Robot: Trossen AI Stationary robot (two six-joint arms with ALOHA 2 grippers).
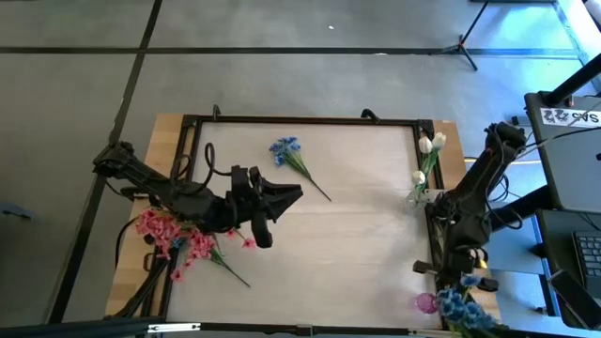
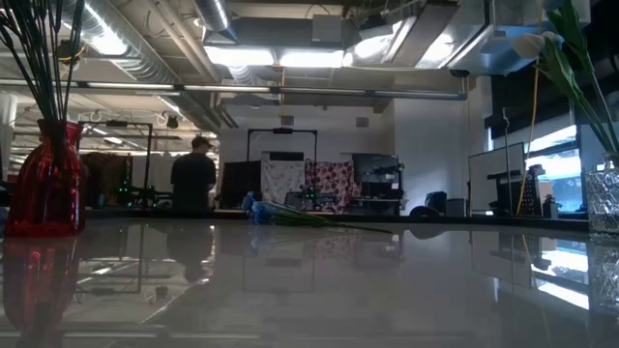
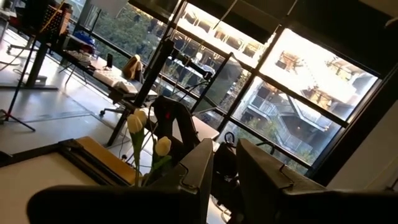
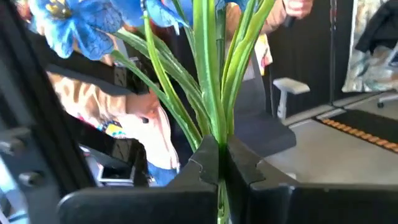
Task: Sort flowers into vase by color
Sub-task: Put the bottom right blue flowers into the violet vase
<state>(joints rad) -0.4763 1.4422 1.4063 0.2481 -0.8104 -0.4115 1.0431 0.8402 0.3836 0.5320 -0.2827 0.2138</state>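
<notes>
My right gripper (image 1: 462,274) is at the table's near right corner, shut on a blue flower sprig (image 1: 460,305) whose blooms lie beside a purple vase (image 1: 427,302). One blue flower (image 1: 289,153) lies flat on the table at mid-far. Pink flowers (image 1: 174,239) stand in a red vase (image 2: 44,179) at the near left. White tulips (image 1: 430,150) stand in a clear vase (image 2: 604,198) at the far right. My left gripper (image 1: 293,192) hovers over the table's left half, pointing right. It is open with nothing between its fingers (image 3: 199,174). My right gripper pinches the blue sprig's bundle of green stems and leaves (image 4: 214,118) between its two fingers (image 4: 249,171). The stems rise out of the shut fingertips, with the blue blooms (image 4: 74,25) beyond them. The stems' lower end is hidden by the fingers.
A black frame (image 1: 300,120) borders the table. Behind the near right corner a person in patterned clothing (image 4: 124,118) shows in the right wrist view. Another person (image 2: 193,179) stands far off in the room. A tripod (image 1: 465,42) stands beyond the far edge.
</notes>
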